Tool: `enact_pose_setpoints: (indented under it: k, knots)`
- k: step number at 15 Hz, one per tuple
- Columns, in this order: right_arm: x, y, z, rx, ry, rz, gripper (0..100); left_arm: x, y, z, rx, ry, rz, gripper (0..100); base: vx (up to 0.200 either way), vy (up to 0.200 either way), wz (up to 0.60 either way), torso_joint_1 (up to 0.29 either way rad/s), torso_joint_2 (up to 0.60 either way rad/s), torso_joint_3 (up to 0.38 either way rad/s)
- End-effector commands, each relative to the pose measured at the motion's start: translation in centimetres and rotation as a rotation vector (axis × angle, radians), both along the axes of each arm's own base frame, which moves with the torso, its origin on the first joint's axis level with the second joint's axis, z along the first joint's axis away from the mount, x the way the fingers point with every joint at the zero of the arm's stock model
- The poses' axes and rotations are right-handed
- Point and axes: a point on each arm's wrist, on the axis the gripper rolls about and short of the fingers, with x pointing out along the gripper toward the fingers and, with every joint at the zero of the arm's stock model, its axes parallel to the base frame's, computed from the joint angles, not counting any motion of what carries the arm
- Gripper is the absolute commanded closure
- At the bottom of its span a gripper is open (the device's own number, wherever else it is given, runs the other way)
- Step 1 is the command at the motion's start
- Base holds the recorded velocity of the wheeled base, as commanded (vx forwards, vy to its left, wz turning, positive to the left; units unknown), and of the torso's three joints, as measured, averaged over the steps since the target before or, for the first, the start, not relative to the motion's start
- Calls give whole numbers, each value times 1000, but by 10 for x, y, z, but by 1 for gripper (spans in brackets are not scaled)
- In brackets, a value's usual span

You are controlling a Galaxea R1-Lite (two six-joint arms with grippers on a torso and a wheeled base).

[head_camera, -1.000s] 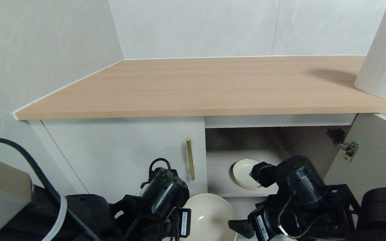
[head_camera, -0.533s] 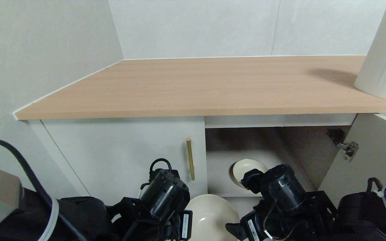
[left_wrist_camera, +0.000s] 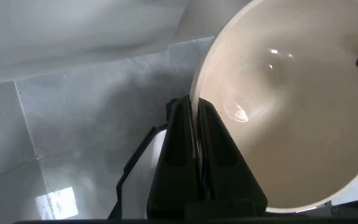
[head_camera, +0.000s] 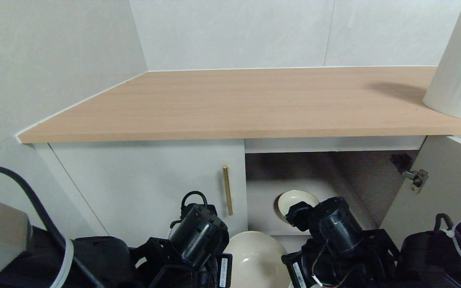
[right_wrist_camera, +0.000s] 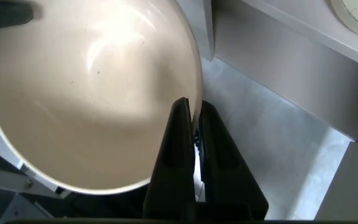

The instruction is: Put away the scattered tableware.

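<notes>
Holding the bowl (head_camera: 254,260) by its rim with 2 grippers: left gripper (left_wrist_camera: 195,111) pinched tight on one edge, right gripper (right_wrist_camera: 193,113) pinched tight on the opposite edge. Bowl sits low, just outside the open cupboard (head_camera: 326,168). Step, by my reading: handing it over to the right gripper. Next calls for opening the left gripper to let go of the rim, the right one keeping hold of the bowl.

A large glossy cream bowl (head_camera: 254,258) hangs tilted just outside the open cabinet (head_camera: 260,210); a small cream dish (head_camera: 296,198) lies inside.
</notes>
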Motion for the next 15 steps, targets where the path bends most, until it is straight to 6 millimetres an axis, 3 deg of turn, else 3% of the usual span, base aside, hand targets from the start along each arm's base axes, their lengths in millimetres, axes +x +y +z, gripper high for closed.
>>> enact_pose_setpoints:
  k: [1, 9, 10, 15]
  knots:
    - [0, 0, -1, -4, 2, 1, 100, 0, 0, 0, 3, 0, 1, 100, 0, 0, 0, 0, 0, 0]
    - [0, 0, -1, -3, 0, 0, 100, 0, 1, 0, 5, 0, 2, 100, 0, 0, 0, 0, 0, 0]
    - [0, 0, -1, -3, 0, 0, 100, -1, 1, 0, 5, 0, 0, 0, 0, 0, 0, 0, 0, 0]
    - [1, 0, -1, -4, 1, -2, 100, -1, 1, 1, 0, -2, 1, 0, 0, 0, 0, 0, 0, 0]
